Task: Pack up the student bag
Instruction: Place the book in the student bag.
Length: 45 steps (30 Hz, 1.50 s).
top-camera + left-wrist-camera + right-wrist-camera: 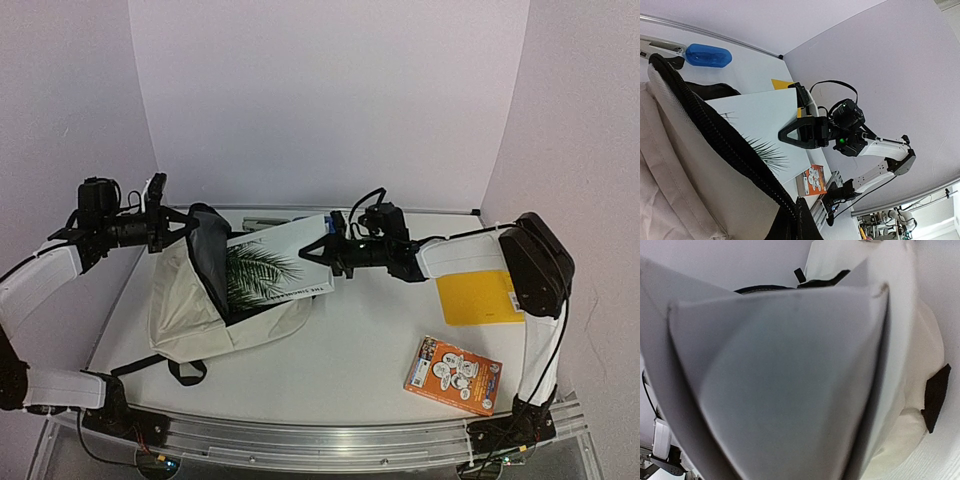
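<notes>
The student bag [195, 305], cream fabric with a black zipper rim and dark lining, lies at the table's left with its mouth facing right. My left gripper [180, 226] is shut on the bag's upper rim and holds the mouth up; the zipper edge [725, 145] crosses the left wrist view. My right gripper [318, 250] is shut on the right edge of a white book with a palm-leaf cover [270, 265]. The book's left part is inside the bag's mouth. The book [780, 390] fills the right wrist view and hides the fingers; the bag [927, 350] shows behind it.
A yellow folder [478, 297] lies flat at the right. An orange book [453, 374] lies near the front right. A blue oval case [707, 55] lies by the back wall behind the bag. A metal rail [320, 440] runs along the front edge.
</notes>
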{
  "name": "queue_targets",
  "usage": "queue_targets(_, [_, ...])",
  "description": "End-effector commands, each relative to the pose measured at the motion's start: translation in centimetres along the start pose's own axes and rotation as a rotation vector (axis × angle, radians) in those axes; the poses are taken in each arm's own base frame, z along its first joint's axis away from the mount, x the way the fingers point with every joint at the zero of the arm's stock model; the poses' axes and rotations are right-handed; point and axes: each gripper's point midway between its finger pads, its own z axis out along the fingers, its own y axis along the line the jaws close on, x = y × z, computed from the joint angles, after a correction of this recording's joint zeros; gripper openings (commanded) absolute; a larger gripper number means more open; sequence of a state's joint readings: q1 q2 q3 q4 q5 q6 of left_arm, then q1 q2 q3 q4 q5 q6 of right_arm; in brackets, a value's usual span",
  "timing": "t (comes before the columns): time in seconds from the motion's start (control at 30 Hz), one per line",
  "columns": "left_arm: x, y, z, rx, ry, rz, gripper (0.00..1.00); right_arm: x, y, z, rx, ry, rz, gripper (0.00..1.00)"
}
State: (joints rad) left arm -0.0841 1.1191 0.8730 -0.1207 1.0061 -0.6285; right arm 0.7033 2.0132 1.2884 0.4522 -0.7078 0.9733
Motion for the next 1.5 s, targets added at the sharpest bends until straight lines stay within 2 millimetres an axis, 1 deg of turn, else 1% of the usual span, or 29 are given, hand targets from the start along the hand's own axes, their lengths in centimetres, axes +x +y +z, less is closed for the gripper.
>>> queue_targets(0.0, [-2.6, -4.5, 0.0, 0.13, -0.02, 0.181, 0.0, 1.6, 2.3, 2.4, -0.066, 0.085, -0.014, 0.23])
queue_targets(0.03, [-2.6, -4.6, 0.1, 0.133, -0.018, 0.185, 0.0, 1.5, 2.6, 2.6, -0.073, 0.088, -0.017, 0.23])
queue_targets(0.1, [-1.9, -5.0, 1.2, 0.161, 0.023, 0.192, 0.0, 2.6, 2.4, 4.1, -0.074, 0.121, -0.006, 0.23])
queue_targets(0.17, [-1.3, -5.6, 2.4, 0.183, 0.061, 0.205, 0.0, 3.2, 2.4, 5.2, -0.081, 0.145, 0.004, 0.23])
queue_targets(0.2, [-0.7, -5.8, 3.2, 0.187, 0.092, 0.204, 0.0, 3.5, 2.5, 5.8, -0.088, 0.155, 0.006, 0.23])
queue_targets(0.23, [-0.4, -5.9, 3.7, 0.189, 0.106, 0.207, 0.0, 3.9, 2.4, 6.1, -0.087, 0.162, 0.01, 0.23])
queue_targets(0.3, [0.5, -6.6, 5.0, 0.214, 0.146, 0.217, 0.0, 4.6, 3.0, 7.3, -0.102, 0.184, 0.01, 0.23])
queue_targets(0.33, [0.5, -6.6, 5.3, 0.218, 0.152, 0.213, 0.0, 4.9, 2.8, 7.7, -0.102, 0.192, 0.016, 0.23])
queue_targets(0.4, [0.8, -6.8, 6.0, 0.239, 0.17, 0.206, 0.0, 5.5, 3.7, 8.7, -0.122, 0.207, 0.009, 0.23])
queue_targets(0.47, [0.7, -7.2, 6.4, 0.256, 0.169, 0.222, 0.0, 5.9, 3.7, 9.5, -0.127, 0.216, 0.011, 0.23])
queue_targets(0.53, [1.1, -7.8, 7.1, 0.278, 0.182, 0.229, 0.0, 6.4, 4.3, 10.7, -0.144, 0.227, 0.008, 0.24])
queue_targets(0.57, [1.2, -7.9, 7.2, 0.283, 0.187, 0.23, 0.0, 6.5, 4.4, 11.1, -0.148, 0.23, 0.008, 0.24])
queue_targets(0.63, [1.6, -8.4, 7.9, 0.301, 0.205, 0.233, 0.0, 7.2, 4.0, 12.3, -0.15, 0.245, 0.019, 0.24])
queue_targets(0.7, [2.1, -9.0, 8.5, 0.318, 0.222, 0.239, 0.0, 7.6, 4.3, 13.1, -0.16, 0.253, 0.018, 0.24])
queue_targets(0.9, [2.6, -10.0, 9.9, 0.357, 0.239, 0.254, 0.0, 8.9, 3.3, 14.9, -0.148, 0.256, 0.018, 0.26])
queue_targets(1.03, [2.5, -10.4, 10.5, 0.386, 0.24, 0.256, 0.0, 9.8, 2.5, 15.8, -0.131, 0.254, 0.011, 0.27])
queue_targets(1.1, [2.5, -10.5, 10.6, 0.388, 0.242, 0.257, 0.0, 10.1, 2.4, 16.0, -0.129, 0.254, 0.009, 0.27])
queue_targets(1.2, [2.4, -10.2, 10.5, 0.362, 0.228, 0.267, 0.0, 10.2, 2.3, 15.9, -0.121, 0.246, -0.002, 0.32])
queue_targets(1.23, [2.4, -9.9, 10.4, 0.333, 0.216, 0.274, 0.0, 9.9, 2.6, 15.6, -0.117, 0.231, -0.017, 0.34])
queue_targets(1.3, [2.2, -9.1, 10.2, 0.263, 0.188, 0.285, 0.0, 9.7, 2.7, 15.1, -0.107, 0.216, -0.043, 0.43])
queue_targets(1.33, [2.0, -8.4, 9.9, 0.21, 0.165, 0.282, 0.0, 9.5, 3.1, 14.7, -0.104, 0.208, -0.062, 0.46])
queue_targets(1.37, [2.3, -7.9, 9.8, 0.184, 0.171, 0.267, 0.0, 9.3, 3.1, 14.6, -0.101, 0.204, -0.065, 0.48])
queue_targets(1.43, [2.2, -6.0, 8.9, 0.085, 0.136, 0.23, 0.0, 8.5, 3.5, 13.7, -0.083, 0.177, -0.089, 0.51])
queue_targets(1.47, [2.3, -5.2, 8.5, 0.052, 0.125, 0.213, 0.0, 8.3, 3.2, 13.4, -0.073, 0.172, -0.09, 0.52])
